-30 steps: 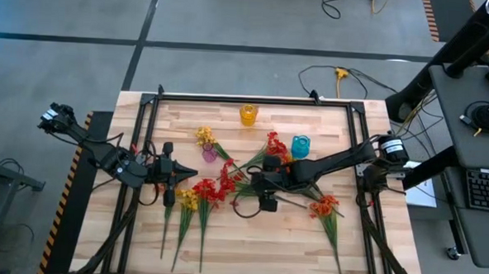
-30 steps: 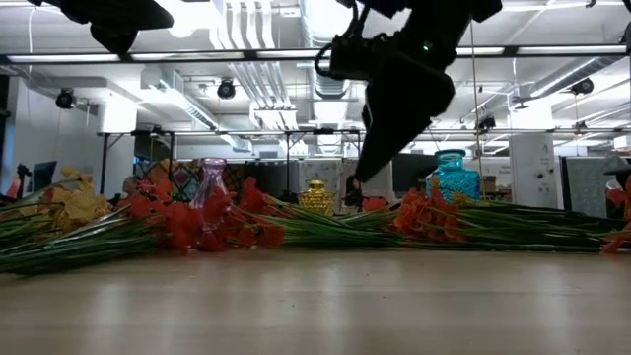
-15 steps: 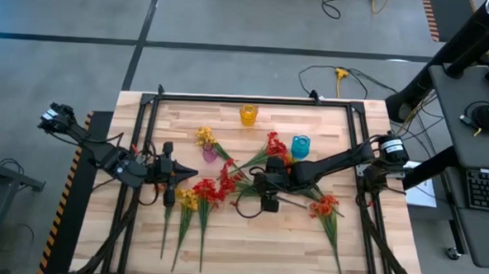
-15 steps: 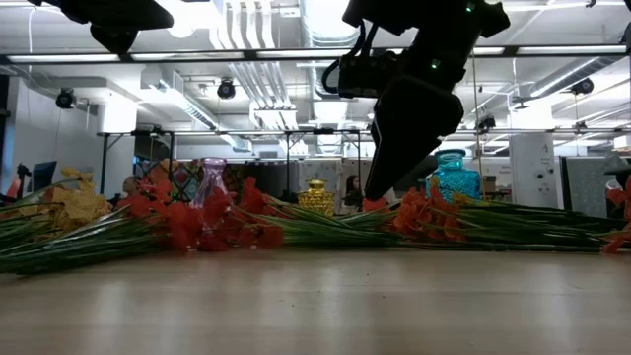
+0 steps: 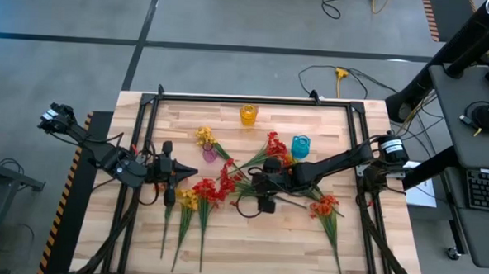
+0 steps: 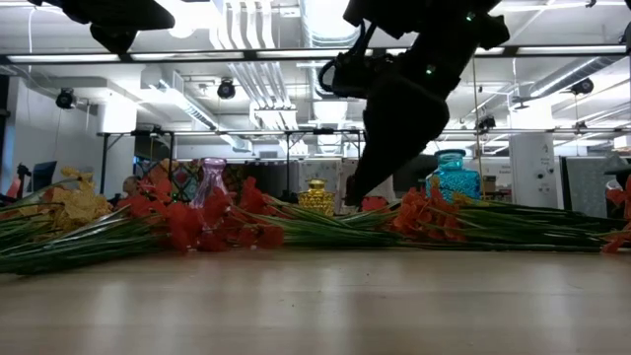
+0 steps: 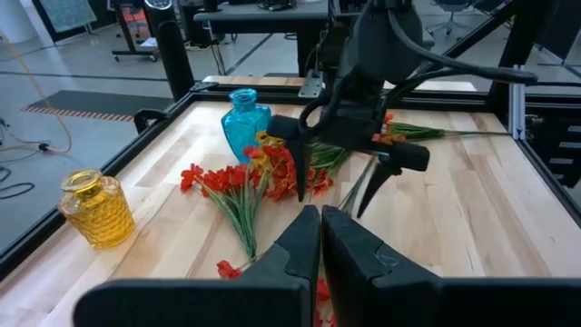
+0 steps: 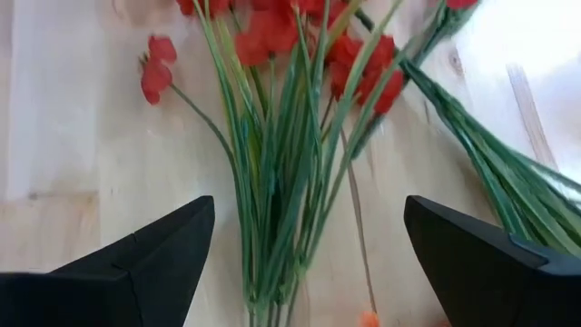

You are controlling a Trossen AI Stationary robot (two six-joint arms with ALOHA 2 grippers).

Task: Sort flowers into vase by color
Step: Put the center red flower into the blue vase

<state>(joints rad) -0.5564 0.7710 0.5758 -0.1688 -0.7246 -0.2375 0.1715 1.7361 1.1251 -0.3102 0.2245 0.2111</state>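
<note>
Right fingers (image 8: 154, 263) wide over flowers (image 8: 281, 182) on pale wooden table (image 8: 54, 136).

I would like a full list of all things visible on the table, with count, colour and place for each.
Yellow vase: one, amber yellow, at the table's far edge, middle.
Blue vase: one, turquoise, right of centre.
Purple vase: one, pinkish purple, left of centre.
Yellow flowers: one spray beside the purple vase; another yellow cluster at the near left.
Red flowers: several sprays, lying across the centre and the near left, stems green.
Orange-red flowers: one spray, lying at the near right.
Table: one, light wood with a black frame.
Left gripper: shut, at the left, beside the flowers.
Right gripper: open, over the green stems of the central red flowers.
</note>
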